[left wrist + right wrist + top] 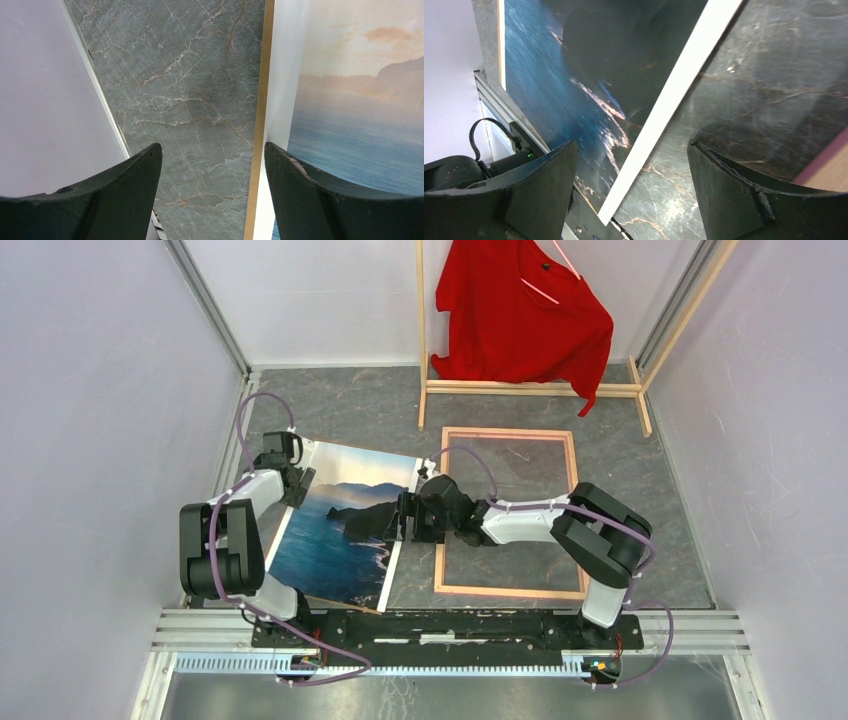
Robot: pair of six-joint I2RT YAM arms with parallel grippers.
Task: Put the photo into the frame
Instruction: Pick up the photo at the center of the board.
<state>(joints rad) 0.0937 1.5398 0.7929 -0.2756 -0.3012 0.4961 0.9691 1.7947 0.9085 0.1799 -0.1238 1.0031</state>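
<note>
Looking down from the top camera, we've got the seascape photo (335,540) lying picture side up on the grey marbled table (370,405), at nine o'clock of the wooden frame (508,592) and just short of its left rail. The frame lies flat and shows only tabletop inside it. The left gripper (300,480) sits at the photo's ten o'clock edge, and the right gripper (405,518) at its three o'clock edge. Up at twelve o'clock stands a wooden clothes rack (530,390) with a red shirt (520,320).

Over to the left wrist: the left gripper (212,155) has its jaws wide apart, astride the photo's edge. One finger is over the bare table (190,100), the other over the photo (360,115). A thin brown board edge (260,125) runs along the white border. Nothing is clamped.

Now the right wrist: the right gripper (631,150) is spread wide too, with the photo's white border (674,95) running between its fingers. Dark blue water (554,85) lies at nine o'clock, and a piece of the frame's left rail peeks in at four o'clock. We see no grip here either.
</note>
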